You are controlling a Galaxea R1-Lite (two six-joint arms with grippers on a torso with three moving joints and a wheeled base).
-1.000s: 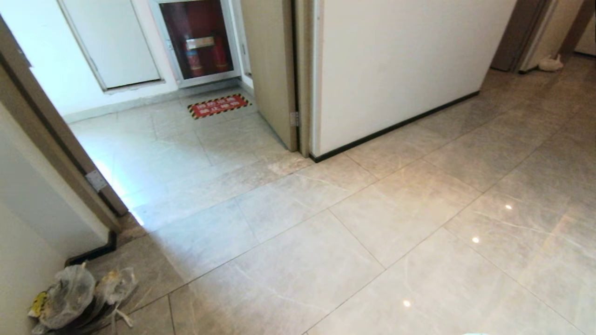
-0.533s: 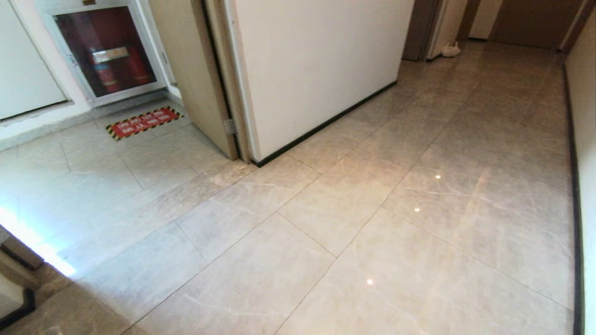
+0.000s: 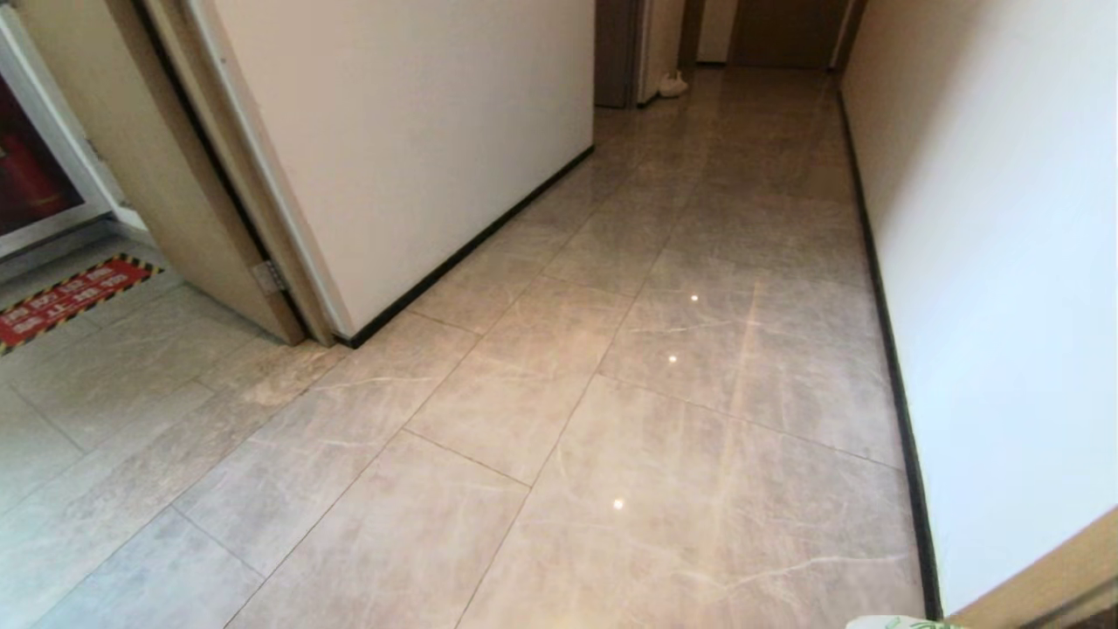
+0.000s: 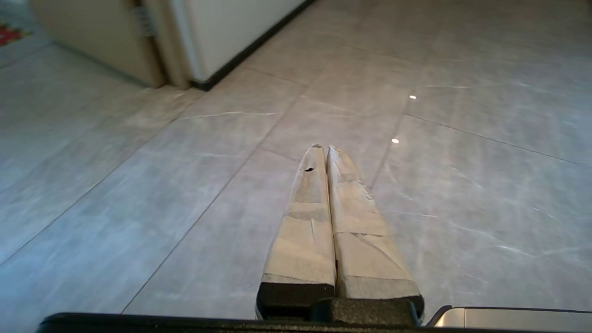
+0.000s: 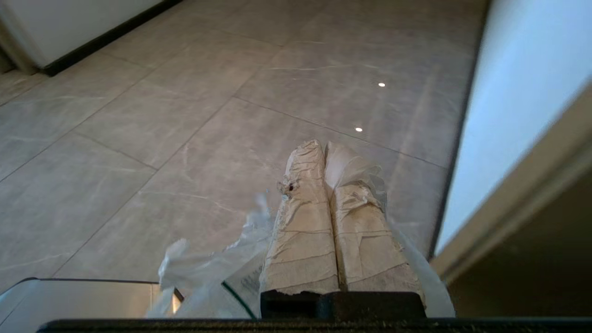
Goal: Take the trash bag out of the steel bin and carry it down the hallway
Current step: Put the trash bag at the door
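The hallway (image 3: 699,349) of glossy grey-beige tiles runs straight ahead between white walls. In the right wrist view my right gripper (image 5: 321,147) is shut on the trash bag (image 5: 208,273), thin white plastic with green print. The film is pinched between the taped fingers and hangs down on both sides. A sliver of the trash bag (image 3: 895,622) shows at the lower edge of the head view. My left gripper (image 4: 323,149) is shut with nothing in it, low over the floor. The steel bin is out of view.
A white wall (image 3: 987,262) with a black baseboard stands close on the right, with a wooden frame (image 3: 1039,568) beside me. On the left are a wall corner (image 3: 349,336), an open door leaf (image 3: 166,175) and a red floor sticker (image 3: 70,297). Dark doors (image 3: 786,31) close the far end.
The whole view has swung right, so the camera turned: the side room and floor sticker slid left, the bags by the left wall left the view, and the corridor now lies ahead.
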